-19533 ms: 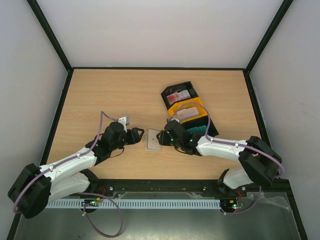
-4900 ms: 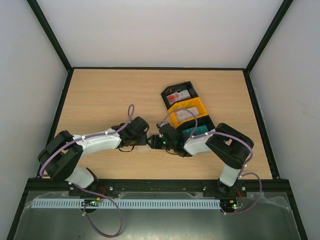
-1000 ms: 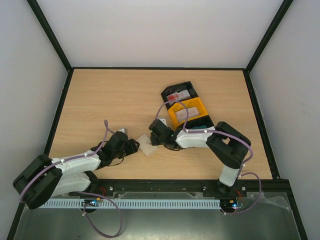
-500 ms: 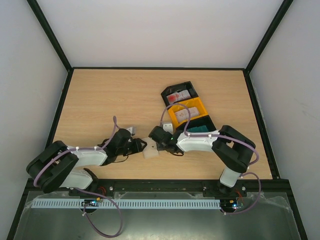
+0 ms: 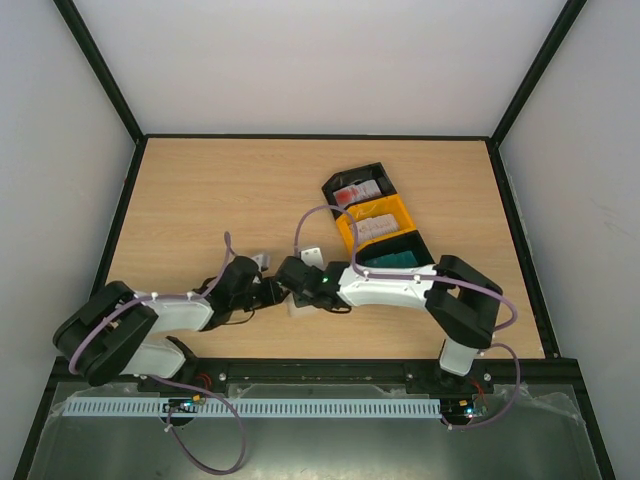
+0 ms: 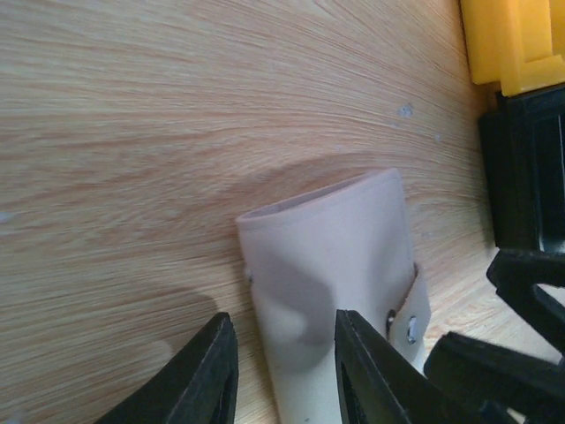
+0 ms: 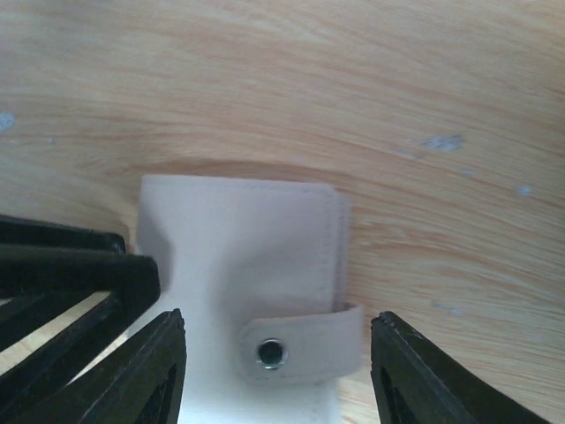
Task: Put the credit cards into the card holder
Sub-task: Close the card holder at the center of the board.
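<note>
Right gripper [image 7: 275,322] stands released, straddling the card holder [image 7: 247,238] on the table [image 7: 353,88]; left gripper [image 6: 282,320] overlaps the holder's edge; we cannot tell whether it grips.

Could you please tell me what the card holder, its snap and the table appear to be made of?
The card holder: probably leather or faux leather, matte pale beige, with a stitched edge and a soft curl. The snap: likely metal, a small shiny ring. The table: wood or wood-look laminate with light grain streaks; I cannot tell which.
</note>
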